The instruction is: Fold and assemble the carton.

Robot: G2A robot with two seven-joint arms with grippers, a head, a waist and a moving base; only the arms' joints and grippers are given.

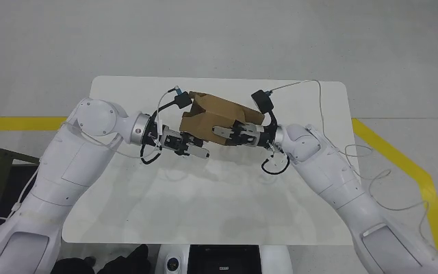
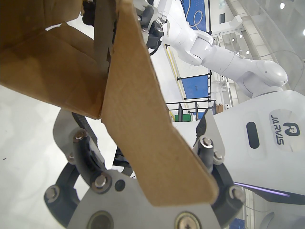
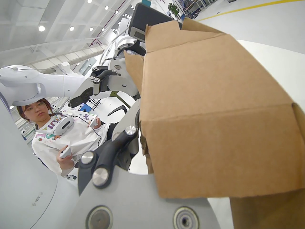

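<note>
- Left claw: at the carton's near-left corner. Released, jaws wide, with a loose flap running between them.
- Carton: half-formed, flaps not yet closed. It is held up by the right claw, well above the worktop.
- Right claw: at the carton's right side, clenched on a wall as far as I can read it. It serves as the anchor.
- Step in hand (judged): fold the flap. Grip it squarely, close to its crease, and swing it about that line. Keep the anchor steady so the body does not rack or the corner tear.
</note>
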